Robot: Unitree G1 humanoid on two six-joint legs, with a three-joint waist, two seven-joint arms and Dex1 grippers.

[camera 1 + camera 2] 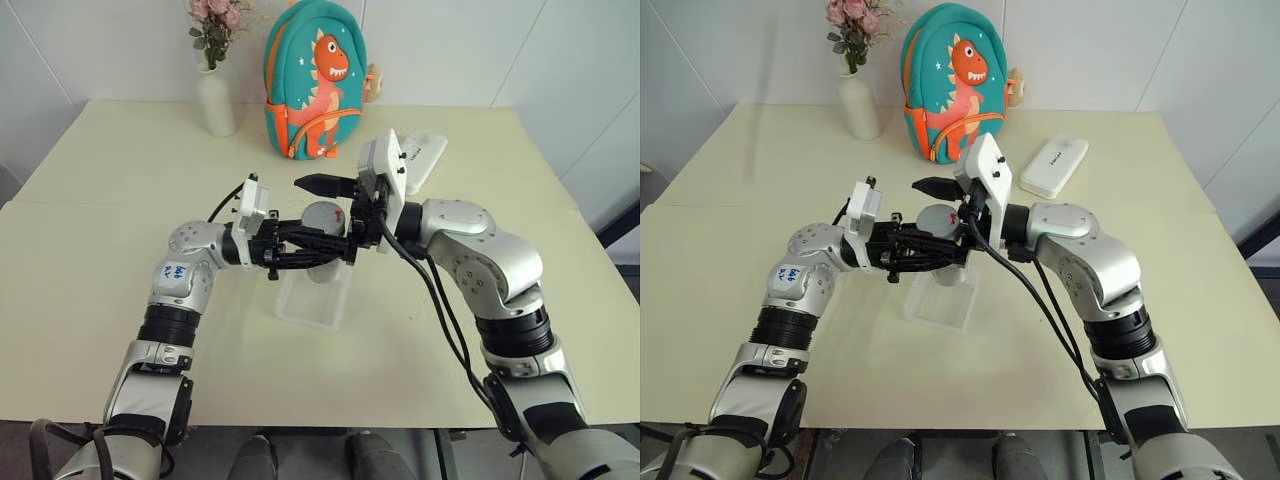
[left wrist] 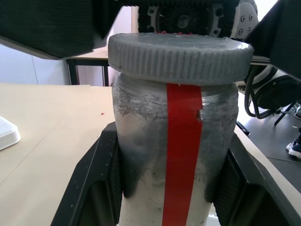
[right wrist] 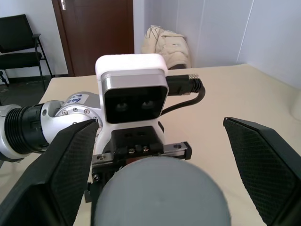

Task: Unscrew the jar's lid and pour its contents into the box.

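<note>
My left gripper (image 1: 305, 245) is shut on the jar (image 2: 141, 141), a small clear cylinder with a red strip of tape down its side, and holds it upright above the box (image 1: 312, 300). The grey ribbed lid (image 1: 322, 215) sits on top of the jar. My right gripper (image 3: 160, 188) comes in from the right, open, with one wide-spread finger on each side of the lid (image 3: 160, 193) and a gap to both. The jar's wall looks cloudy, so the contents are hidden. The box is a shallow clear container on the table, right under the jar.
At the back of the table stand a white vase with pink flowers (image 1: 215, 100) and a teal dinosaur backpack (image 1: 315, 85). A flat white oblong case (image 1: 1053, 165) lies at the back right. Bare tabletop (image 1: 100, 260) stretches out on both sides of the arms.
</note>
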